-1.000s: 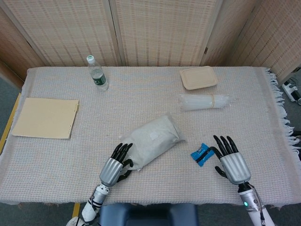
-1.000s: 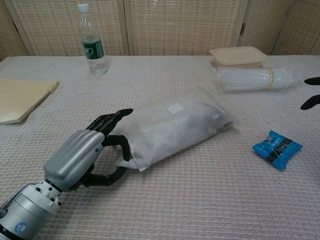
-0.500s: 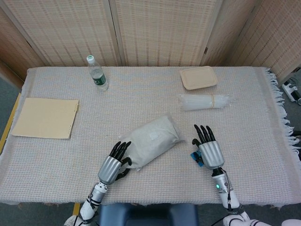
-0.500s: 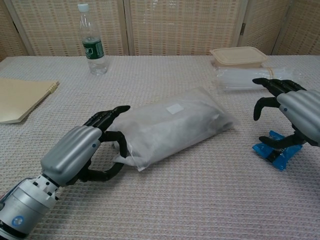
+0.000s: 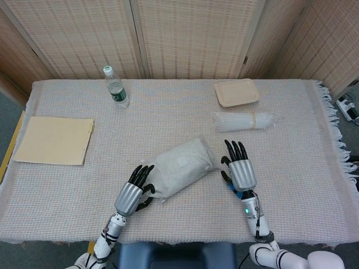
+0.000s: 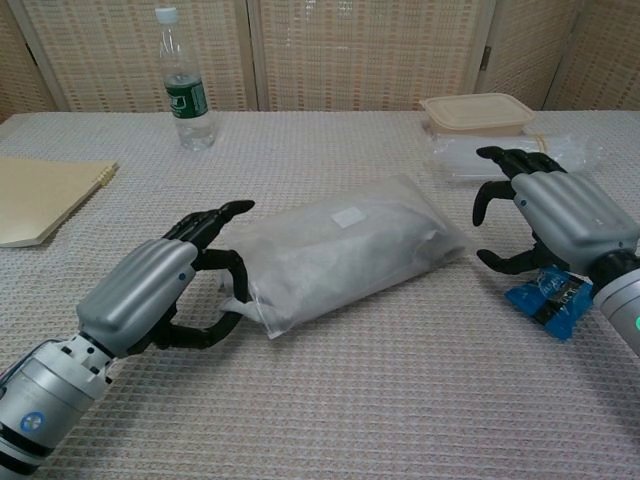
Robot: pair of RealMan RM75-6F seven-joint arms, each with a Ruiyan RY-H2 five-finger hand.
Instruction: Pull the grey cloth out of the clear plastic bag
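The clear plastic bag (image 6: 345,253) lies slantwise mid-table, the grey cloth (image 6: 375,245) a dim bulk inside its cloudy film. The left hand (image 6: 165,292) curls loosely at the bag's near-left end, apparently to steady it, though contact is unclear. The right hand (image 6: 545,215), fingers spread and empty, hovers just beside the far-right end, above a blue packet (image 6: 555,297), probably approaching to grasp.

A staged indoor test space, like a lab: the table under a woven off-white fringed cloth (image 5: 168,120) stands before pale woven folding screens (image 5: 190,36), with a white power strip (image 5: 348,106) on grey floor beside its right edge.
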